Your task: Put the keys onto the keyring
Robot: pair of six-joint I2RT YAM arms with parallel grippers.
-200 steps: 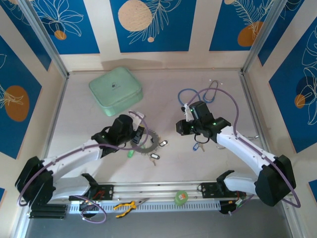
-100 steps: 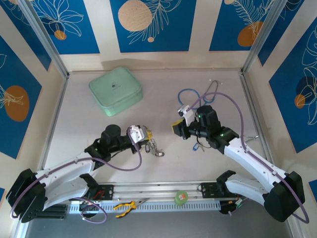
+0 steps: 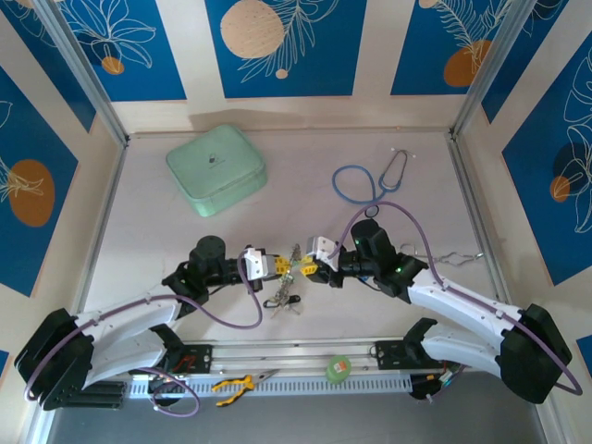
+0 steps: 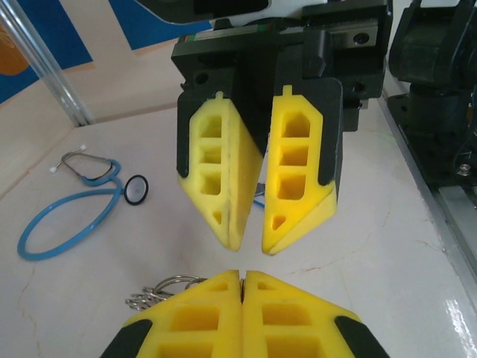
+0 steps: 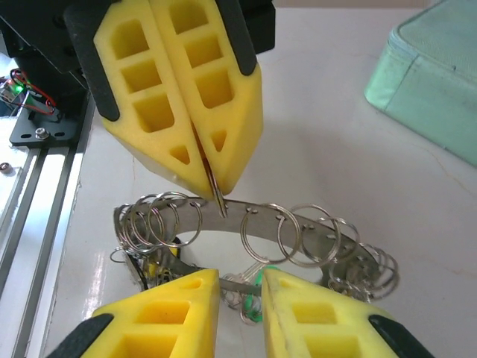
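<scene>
The keyring, a flat silvery band hung with several split rings, is held up off the table between my two grippers. My left gripper is shut on its rim; in the right wrist view its yellow fingertips pinch the keyring. Keys dangle below the ring, one with a green tag. My right gripper faces the left one, jaws apart, with a thin metal part of the bunch lying across the gap. In the left wrist view the right gripper stands open just beyond my left gripper.
A mint-green case lies at the back left. A blue stethoscope lies at the back right. Yellow-handled pliers and a green tape roll rest on the front rail.
Both grippers have come together at the table's front middle. The left lifted the keyring with its keys off the table; the right swung left to meet it and its jaws widened.
</scene>
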